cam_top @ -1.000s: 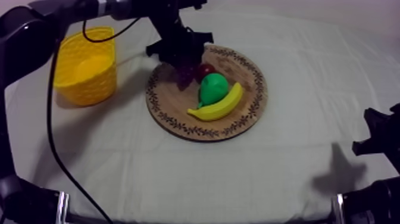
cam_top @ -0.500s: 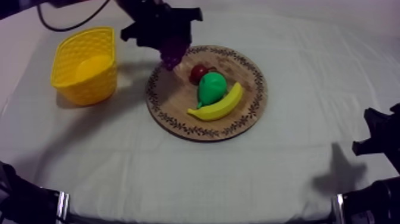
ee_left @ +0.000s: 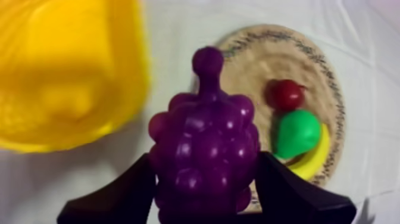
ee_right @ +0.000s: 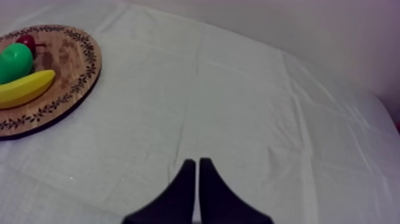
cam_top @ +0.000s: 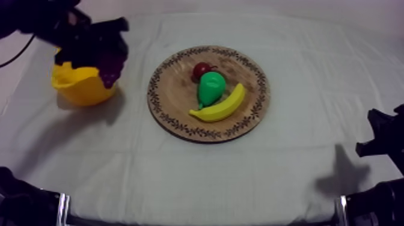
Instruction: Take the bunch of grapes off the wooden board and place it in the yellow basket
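Top view, left to right: yellow basket (cam_top: 81,90) at far left; left gripper (cam_top: 109,53) above it, clenched on bunch of grapes (cam_top: 111,67), hanging over the basket's board-side rim, well clear of wooden board (cam_top: 180,123). Left wrist view: grapes' long axis in line with gripper, stem outward, basket opening just beside. Right gripper (ee_right: 198,190) closed on nothing, well apart. Release probably needs a short shift farther over the basket.

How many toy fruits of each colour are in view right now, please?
Purple: 1, the bunch of grapes
Red: 1, the small red fruit
Green: 1, the pear
Yellow: 1, the banana
Total: 4
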You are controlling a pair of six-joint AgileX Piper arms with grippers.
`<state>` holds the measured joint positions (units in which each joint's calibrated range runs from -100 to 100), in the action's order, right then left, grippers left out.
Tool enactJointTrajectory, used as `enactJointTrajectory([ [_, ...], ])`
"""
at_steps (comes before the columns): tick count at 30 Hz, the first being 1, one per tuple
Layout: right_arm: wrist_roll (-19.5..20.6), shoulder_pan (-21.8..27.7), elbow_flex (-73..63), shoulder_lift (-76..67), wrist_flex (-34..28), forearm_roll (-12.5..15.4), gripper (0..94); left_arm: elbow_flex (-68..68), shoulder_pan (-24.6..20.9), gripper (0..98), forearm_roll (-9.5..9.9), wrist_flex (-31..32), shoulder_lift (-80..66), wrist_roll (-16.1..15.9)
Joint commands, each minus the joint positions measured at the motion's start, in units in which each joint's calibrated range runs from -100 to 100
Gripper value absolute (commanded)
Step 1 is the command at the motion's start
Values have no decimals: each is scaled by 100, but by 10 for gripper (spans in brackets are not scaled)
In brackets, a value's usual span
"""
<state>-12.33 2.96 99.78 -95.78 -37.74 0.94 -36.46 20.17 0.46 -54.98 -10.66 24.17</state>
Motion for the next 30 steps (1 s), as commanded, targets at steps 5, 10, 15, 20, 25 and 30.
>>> enactJointTrajectory([
  [5,0,3,-1,2,0,1,3,-1169,-970,591,-262,266,-553,-567],
  [10,0,3,-1,2,0,1,3,-839,-1413,592,-291,90,-396,-817],
  [15,0,3,-1,2,0,1,3,-163,-1595,595,-273,-89,-70,-928],
  [20,0,3,-1,2,0,1,3,351,-1636,596,-251,-126,278,-928],
  [25,0,3,-1,2,0,1,3,680,-1643,596,-228,-26,791,-918],
  [30,0,3,-1,2,0,1,3,888,-1648,596,-239,200,1477,-928],
])
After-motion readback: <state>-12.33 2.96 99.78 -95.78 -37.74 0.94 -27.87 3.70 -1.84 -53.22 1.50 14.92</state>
